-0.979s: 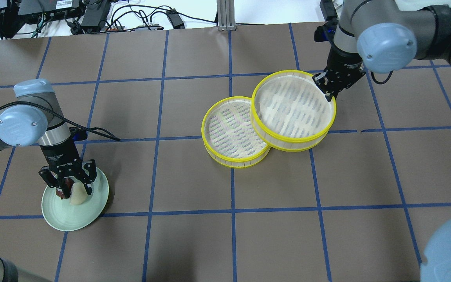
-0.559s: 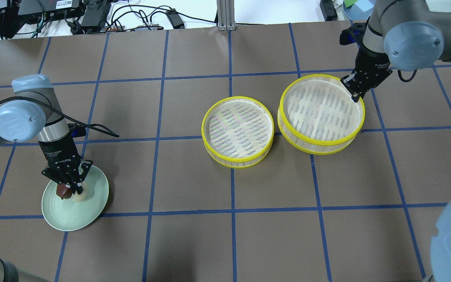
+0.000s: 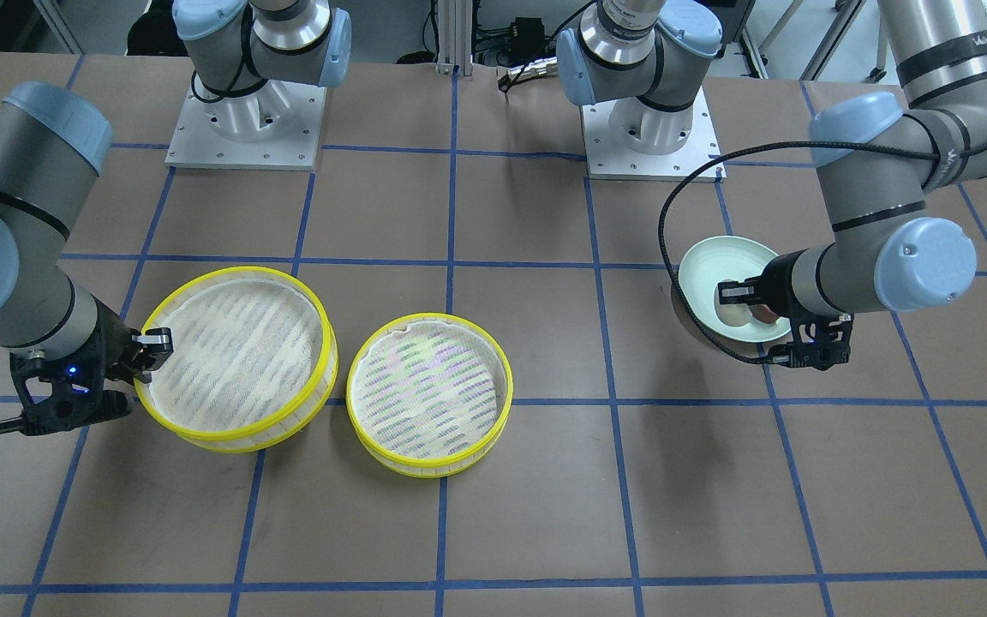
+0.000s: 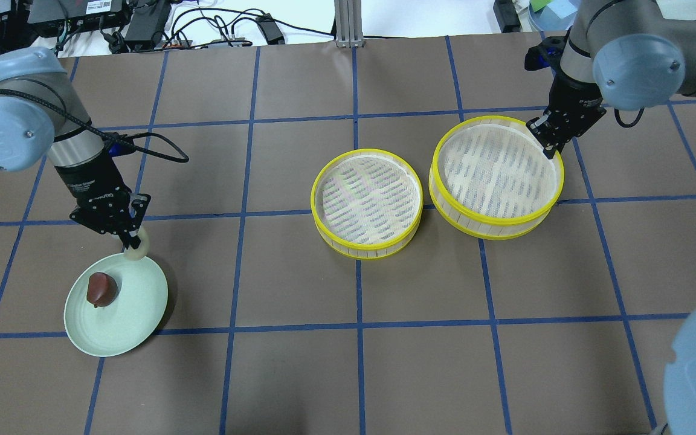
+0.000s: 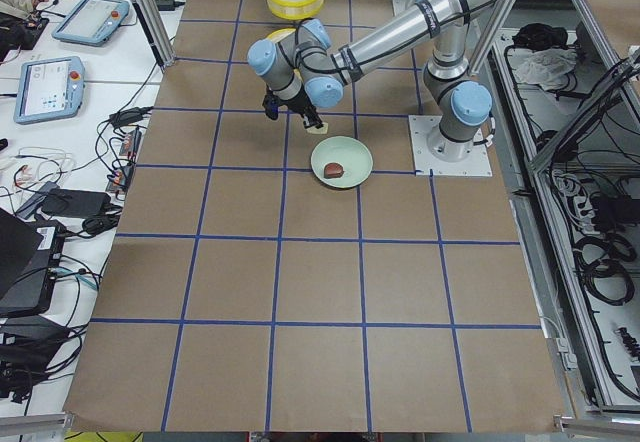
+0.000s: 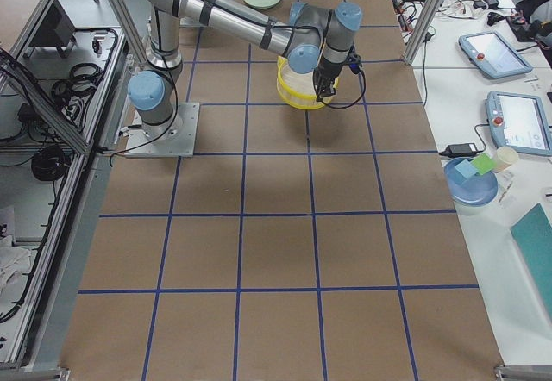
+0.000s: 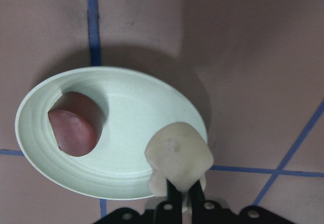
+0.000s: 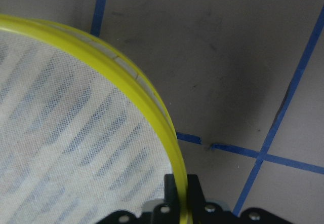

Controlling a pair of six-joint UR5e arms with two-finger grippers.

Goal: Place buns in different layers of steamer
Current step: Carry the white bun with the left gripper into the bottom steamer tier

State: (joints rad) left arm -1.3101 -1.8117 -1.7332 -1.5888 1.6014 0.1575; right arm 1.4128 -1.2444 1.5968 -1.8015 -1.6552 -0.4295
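Observation:
My left gripper [image 4: 133, 243] is shut on the cream-white bun [image 4: 139, 249] and holds it in the air over the far edge of the pale green plate [image 4: 124, 326]. The left wrist view shows this bun [image 7: 178, 155] pinched between the fingers. The dark reddish-brown bun [image 4: 101, 289] lies on the plate. Two yellow-rimmed steamer layers are side by side, both empty: one mid-table [image 4: 367, 202], one held in the air to its right [image 4: 496, 172]. My right gripper [image 4: 546, 145] is shut on the far right rim [image 8: 152, 107] of the right layer.
The brown table is marked with a blue tape grid. Cables and power supplies lie beyond the far edge [image 4: 142, 24]. The arm bases [image 3: 245, 128] stand on the robot's side. Open tabletop lies between the plate and the steamer layers.
My left gripper closed on the cream-white bun and lifted it off the plate, away from the robot. My right gripper carried its layer to the right, off the other layer, then held still.

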